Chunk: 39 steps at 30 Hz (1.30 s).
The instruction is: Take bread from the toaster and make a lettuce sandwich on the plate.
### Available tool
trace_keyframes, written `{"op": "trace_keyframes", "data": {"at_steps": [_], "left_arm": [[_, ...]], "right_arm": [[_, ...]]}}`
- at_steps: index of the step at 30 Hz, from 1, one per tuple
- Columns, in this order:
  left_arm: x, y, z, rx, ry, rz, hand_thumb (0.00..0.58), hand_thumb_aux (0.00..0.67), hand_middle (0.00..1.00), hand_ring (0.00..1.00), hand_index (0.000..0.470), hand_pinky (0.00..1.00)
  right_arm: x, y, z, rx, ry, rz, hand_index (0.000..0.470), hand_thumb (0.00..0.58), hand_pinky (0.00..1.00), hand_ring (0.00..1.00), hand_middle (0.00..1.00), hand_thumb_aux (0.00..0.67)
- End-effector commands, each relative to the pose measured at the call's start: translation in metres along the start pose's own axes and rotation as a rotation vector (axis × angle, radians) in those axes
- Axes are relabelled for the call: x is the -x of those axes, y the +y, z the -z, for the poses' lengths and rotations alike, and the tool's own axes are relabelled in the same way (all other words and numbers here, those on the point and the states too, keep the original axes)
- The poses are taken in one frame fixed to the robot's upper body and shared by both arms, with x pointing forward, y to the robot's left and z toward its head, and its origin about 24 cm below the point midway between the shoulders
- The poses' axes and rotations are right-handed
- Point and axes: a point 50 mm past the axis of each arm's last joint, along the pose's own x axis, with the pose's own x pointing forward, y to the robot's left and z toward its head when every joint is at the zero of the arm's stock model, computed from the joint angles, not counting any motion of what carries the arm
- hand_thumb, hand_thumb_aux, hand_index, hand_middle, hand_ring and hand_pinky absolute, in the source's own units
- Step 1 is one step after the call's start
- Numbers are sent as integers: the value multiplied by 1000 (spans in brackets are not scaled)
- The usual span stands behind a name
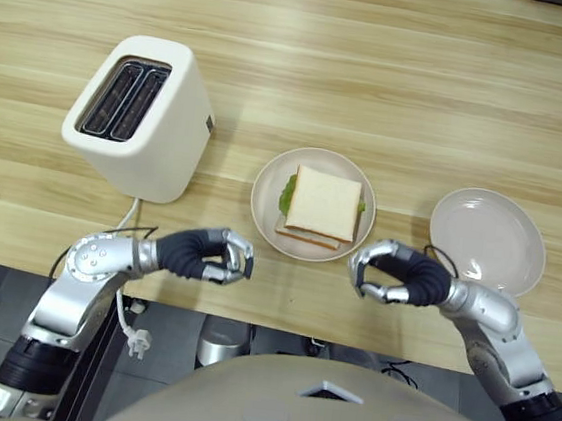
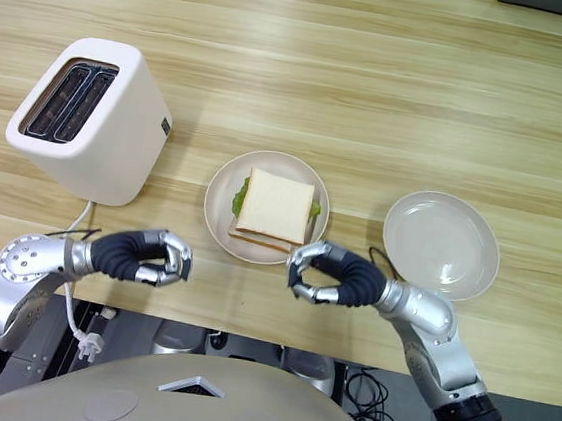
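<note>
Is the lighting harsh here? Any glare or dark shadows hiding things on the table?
Left eye view: even light, the toaster casts only a faint, soft shadow on the table. Right eye view: the empty plate has a mild sheen, no blinding glare; the sandwich is plainly lit.

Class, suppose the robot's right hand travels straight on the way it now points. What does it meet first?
Probably the near rim of the plate holding the sandwich. The right hand points leftward just beside it, though its height is unclear.
</note>
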Motion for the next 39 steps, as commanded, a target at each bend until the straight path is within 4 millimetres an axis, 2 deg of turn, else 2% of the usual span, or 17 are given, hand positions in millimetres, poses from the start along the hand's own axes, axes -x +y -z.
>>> {"op": "trace_keyframes", "data": {"at_steps": [1,4,9,14,20,27,33,39], "left_arm": [[1,15,32,-214,355,-43,580,670,1000,1000,460,1000],[-7,41,42,-507,536,-149,580,670,1000,1000,460,1000],[-38,67,44,-845,580,-272,580,670,1000,1000,460,1000],[-67,84,42,-1024,539,-338,580,670,1000,1000,460,1000],[-93,96,44,-1006,466,-401,580,670,1000,1000,460,1000],[-115,122,39,-947,470,-548,580,670,1000,1000,460,1000],[-131,131,39,-889,500,-624,580,670,1000,1000,460,1000],[-138,140,32,-835,495,-686,580,670,1000,1000,460,1000]], "right_arm": [[-5,5,26,87,180,-34,460,580,1000,1000,1000,670],[-13,-2,44,209,282,11,460,580,1000,1000,1000,670],[-32,-16,67,379,392,111,460,580,1000,1000,1000,670],[-48,-28,79,525,475,151,460,580,1000,1000,1000,670],[-58,-45,85,643,564,160,460,580,1000,1000,1000,670],[-63,-106,79,779,663,235,460,580,1000,1000,1000,670],[-64,-147,72,847,758,287,460,580,1000,1000,1000,670],[-64,-154,74,848,782,309,460,580,1000,1000,1000,670]]}}
